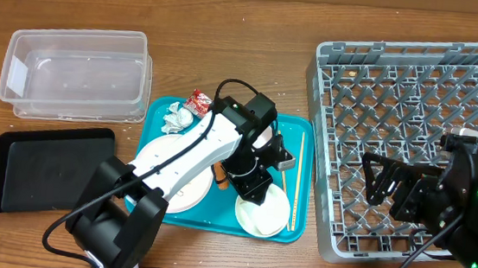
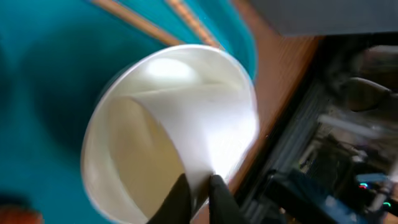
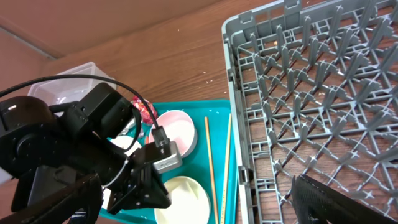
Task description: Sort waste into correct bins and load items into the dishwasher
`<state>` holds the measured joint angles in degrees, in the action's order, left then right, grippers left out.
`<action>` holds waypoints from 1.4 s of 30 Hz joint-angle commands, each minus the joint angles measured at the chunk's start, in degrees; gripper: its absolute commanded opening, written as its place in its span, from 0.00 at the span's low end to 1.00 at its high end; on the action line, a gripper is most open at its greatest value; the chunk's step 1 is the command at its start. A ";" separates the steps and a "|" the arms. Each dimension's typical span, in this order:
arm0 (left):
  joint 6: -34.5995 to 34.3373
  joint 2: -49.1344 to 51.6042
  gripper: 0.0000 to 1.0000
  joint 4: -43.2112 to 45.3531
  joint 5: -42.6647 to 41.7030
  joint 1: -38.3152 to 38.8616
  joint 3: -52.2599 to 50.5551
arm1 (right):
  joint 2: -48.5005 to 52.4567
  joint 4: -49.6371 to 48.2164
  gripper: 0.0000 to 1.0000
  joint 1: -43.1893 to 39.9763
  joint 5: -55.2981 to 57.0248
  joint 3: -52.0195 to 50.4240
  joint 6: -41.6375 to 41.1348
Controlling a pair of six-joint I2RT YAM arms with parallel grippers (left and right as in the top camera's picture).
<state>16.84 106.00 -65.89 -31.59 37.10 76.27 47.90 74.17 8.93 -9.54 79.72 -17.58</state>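
Note:
My left gripper (image 1: pixel 252 190) is shut on the rim of a small white bowl (image 1: pixel 265 214) at the front right of the teal tray (image 1: pixel 304 131). In the left wrist view its fingers (image 2: pixel 199 190) pinch the bowl's wall (image 2: pixel 168 118). A second white bowl (image 3: pixel 177 127) sits just behind it. The white plate (image 1: pixel 167 158) lies left, partly under the arm. The red wrapper (image 1: pixel 198 103) and white tissue (image 1: pixel 174 120) lie at the tray's back left. An orange carrot piece (image 1: pixel 220 183) is by the plate. The chopsticks (image 1: pixel 298 178) lie along the tray's right edge. My right gripper (image 1: pixel 383 177) is open and empty over the grey dish rack (image 1: pixel 418 72).
The clear plastic tub (image 1: pixel 75 72) stands at the back left, holding nothing. The flat black tray (image 1: pixel 49 169) lies in front of it. The dish rack's wall (image 3: pixel 236 124) runs close beside the teal tray's right edge.

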 commanded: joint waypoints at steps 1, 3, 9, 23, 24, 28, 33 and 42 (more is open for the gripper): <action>-0.61 0.59 0.04 0.09 -1.38 0.09 0.00 | -0.15 -0.31 1.00 -0.28 0.94 0.98 -0.04; -2.12 0.35 0.04 -0.11 -2.08 -0.55 0.39 | -0.15 -0.28 1.00 -0.28 0.94 0.98 -0.04; -3.23 -2.95 0.04 -2.14 -7.41 -5.07 4.42 | -0.15 -0.31 1.00 -0.28 0.94 0.98 -0.04; -9.86 -11.02 0.04 -0.42 -39.52 -21.77 16.26 | 0.35 -2.54 1.00 -0.26 -11.96 0.98 -0.04; -11.13 -11.19 0.04 1.38 -44.04 -22.69 16.26 | 0.76 -3.26 1.00 -0.26 -14.69 0.96 -0.02; -12.57 -11.30 0.04 5.97 -58.97 -23.63 16.26 | 4.59 -5.57 1.00 -0.26 -25.24 0.96 3.69; -14.86 -11.58 0.04 5.97 -58.99 -23.58 16.48 | 9.68 -7.67 0.99 -0.26 -35.82 0.96 9.07; -15.19 -15.82 0.04 8.00 -58.95 -23.58 16.55 | 16.55 -15.54 0.96 -0.26 -41.05 0.96 9.11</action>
<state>2.61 93.71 -58.81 -87.96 13.50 91.57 63.68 60.64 8.93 -45.15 79.72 -9.85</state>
